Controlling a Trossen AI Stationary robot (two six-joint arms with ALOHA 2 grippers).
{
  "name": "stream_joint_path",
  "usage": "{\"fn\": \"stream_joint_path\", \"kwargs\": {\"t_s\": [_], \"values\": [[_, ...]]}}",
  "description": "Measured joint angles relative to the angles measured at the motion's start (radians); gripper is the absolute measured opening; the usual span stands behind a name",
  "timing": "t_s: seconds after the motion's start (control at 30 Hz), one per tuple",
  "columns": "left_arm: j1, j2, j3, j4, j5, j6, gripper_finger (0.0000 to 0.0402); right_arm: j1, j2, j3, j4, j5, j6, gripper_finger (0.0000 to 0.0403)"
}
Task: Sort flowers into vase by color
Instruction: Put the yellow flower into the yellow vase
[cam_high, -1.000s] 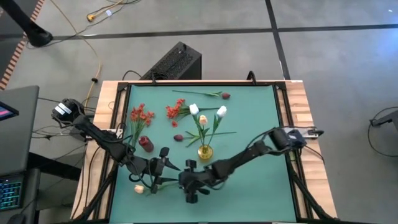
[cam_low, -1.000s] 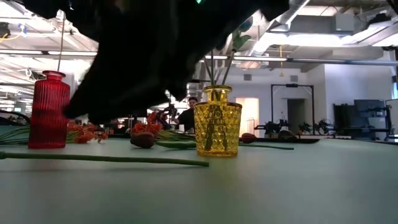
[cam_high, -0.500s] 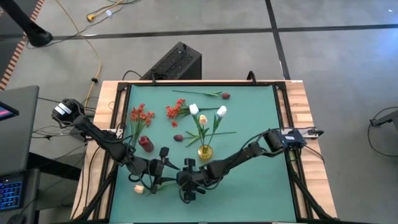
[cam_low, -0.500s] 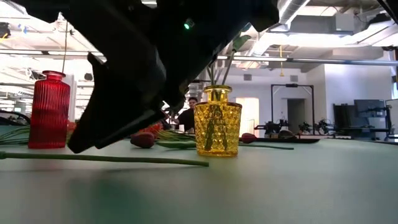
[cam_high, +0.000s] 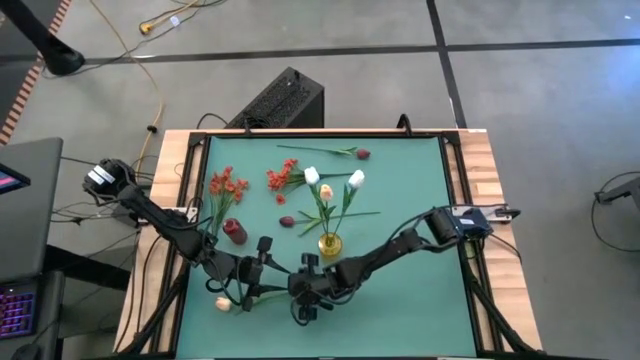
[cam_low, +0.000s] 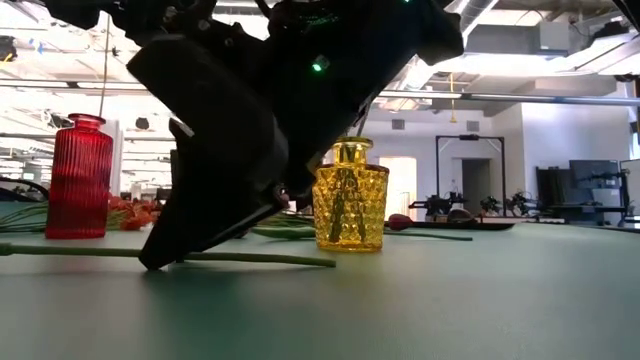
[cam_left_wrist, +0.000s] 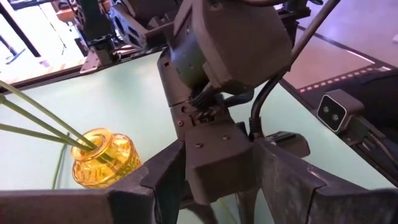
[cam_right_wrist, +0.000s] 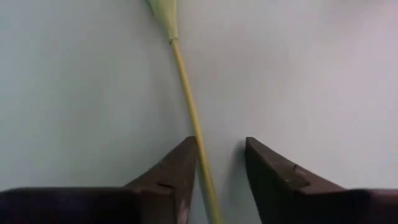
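You have a green-topped desk (cam_high: 400, 180) with wooden side rails, a black box (cam_high: 280, 100) on the floor behind it, a laptop (cam_high: 15, 310) beside its left edge, and a person (cam_low: 299, 188) far across the room.

Overhead and table-level views share the yellow vase (cam_high: 329, 243)

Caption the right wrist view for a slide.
Right gripper straddles a thin green stem lying on the green table, fingers still apart and not yet clamped on it.

Grey tiled floor (cam_high: 520, 100), black box (cam_high: 280, 100) behind table, bright open hall with ceiling beams (cam_low: 540, 95)
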Motion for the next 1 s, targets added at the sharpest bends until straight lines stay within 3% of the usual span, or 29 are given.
{"fn": "stream_joint_path", "kwargs": {"t_s": [0.2,0.27,0.5,0.73,1.0], "values": [[0.000,0.000,0.000,-0.002,0.000,0.000,0.0178,0.018,-0.014,0.000,-0.028,-0.079,0.041,0.0037],[0.000,0.000,0.000,-0.002,0.000,0.000,0.0178,0.027,-0.032,-0.002,-0.068,-0.093,0.043,0.0018],[0.000,0.000,0.000,-0.003,0.001,-0.001,0.0178,0.047,-0.151,-0.006,-0.343,-0.127,0.136,0.0044],[0.000,0.000,0.000,-0.005,0.001,-0.003,0.0178,0.100,-0.260,-0.004,-0.679,-0.111,0.198,0.0021],[0.000,0.000,0.000,-0.011,0.002,-0.029,0.0178,0.208,-0.277,-0.004,-0.833,-0.062,0.261,0.0030]]}}
